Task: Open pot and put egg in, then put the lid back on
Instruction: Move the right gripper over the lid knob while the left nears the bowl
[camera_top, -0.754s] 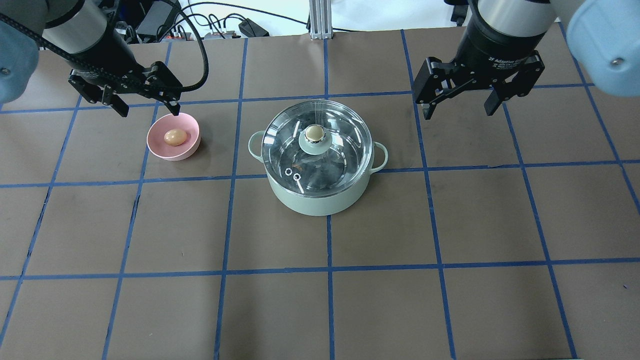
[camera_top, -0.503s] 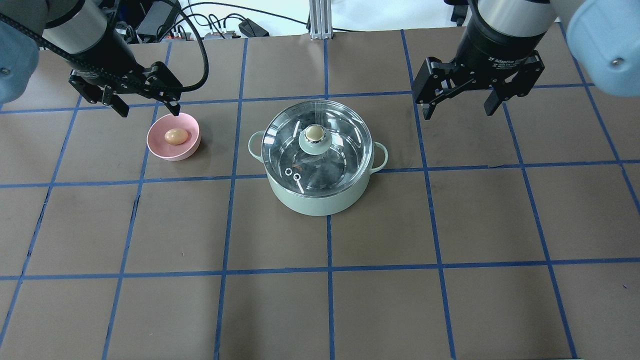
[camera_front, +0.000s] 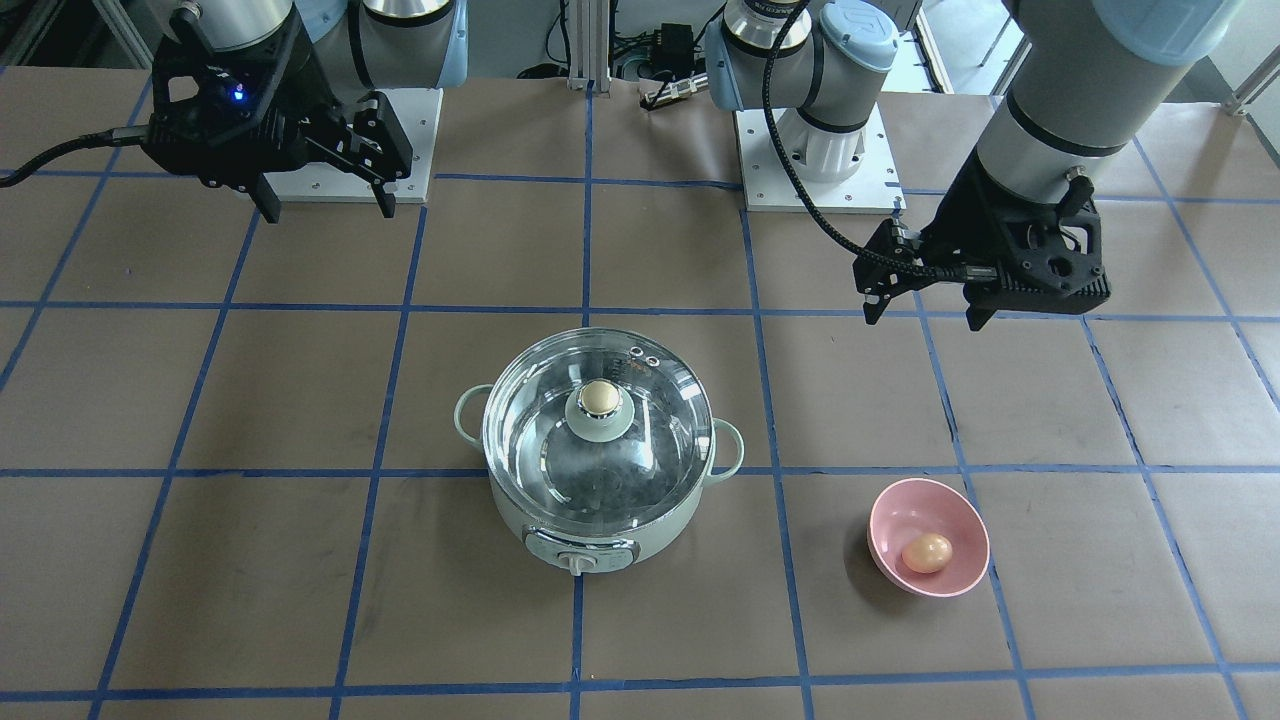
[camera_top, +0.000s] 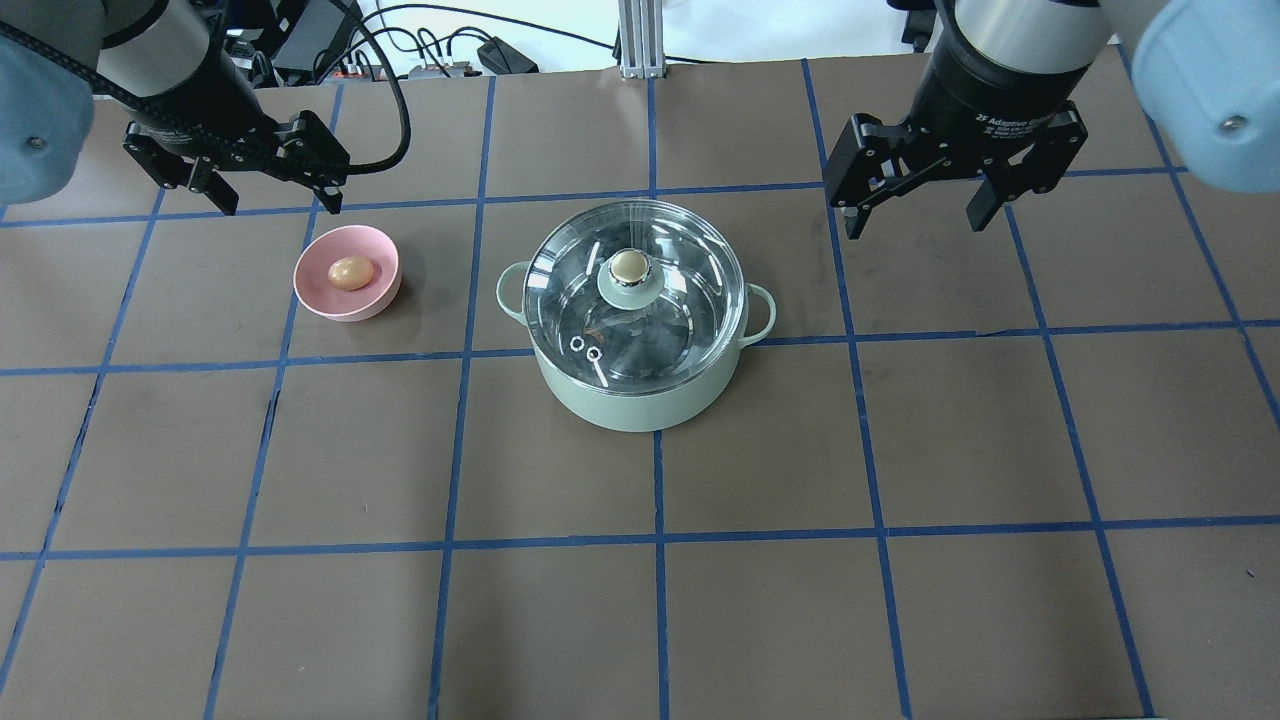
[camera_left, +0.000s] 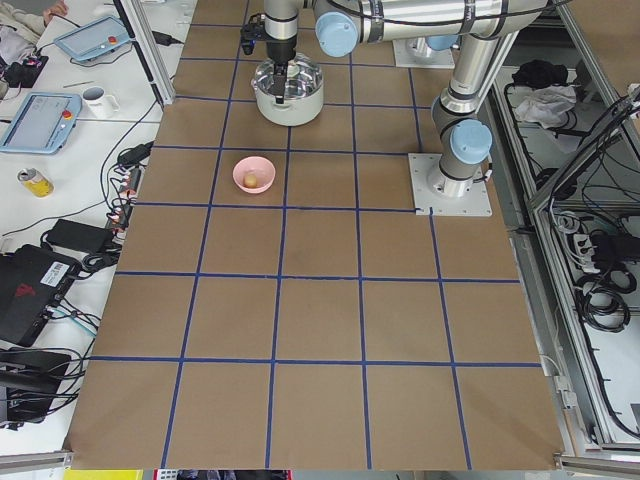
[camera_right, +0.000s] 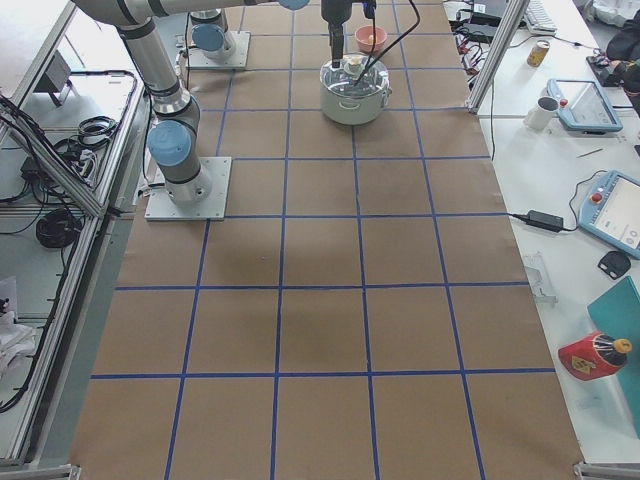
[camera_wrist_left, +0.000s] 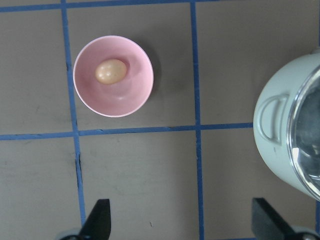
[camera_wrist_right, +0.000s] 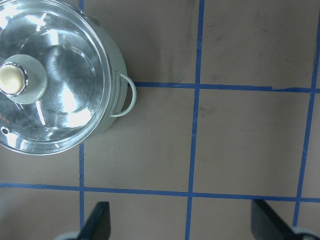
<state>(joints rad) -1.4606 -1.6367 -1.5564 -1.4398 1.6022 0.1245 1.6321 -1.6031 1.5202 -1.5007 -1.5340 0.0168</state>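
The mint-green pot (camera_top: 630, 405) stands mid-table with the glass lid (camera_top: 680, 300) closed on it, its beige knob (camera_top: 628, 265) on top. The tan egg (camera_top: 351, 273) lies in a small pink bowl (camera_top: 312, 290) to the pot's left. My left gripper (camera_top: 280, 205) is open and empty, hovering just behind the bowl. My right gripper (camera_top: 915, 225) is open and empty, behind and right of the pot. The left wrist view shows the egg (camera_wrist_left: 110, 71) and the pot's side (camera_wrist_left: 280, 145). The right wrist view shows the lid (camera_wrist_right: 65, 100).
The table is brown paper with a blue tape grid. Both arm bases (camera_front: 810, 150) stand at the robot's edge of the table. Cables and a metal post (camera_top: 640, 40) lie beyond the far edge.
My left gripper has moved slightly forward, up and to the left in the overhead view. The right gripper, pot, lid and egg have stayed put.
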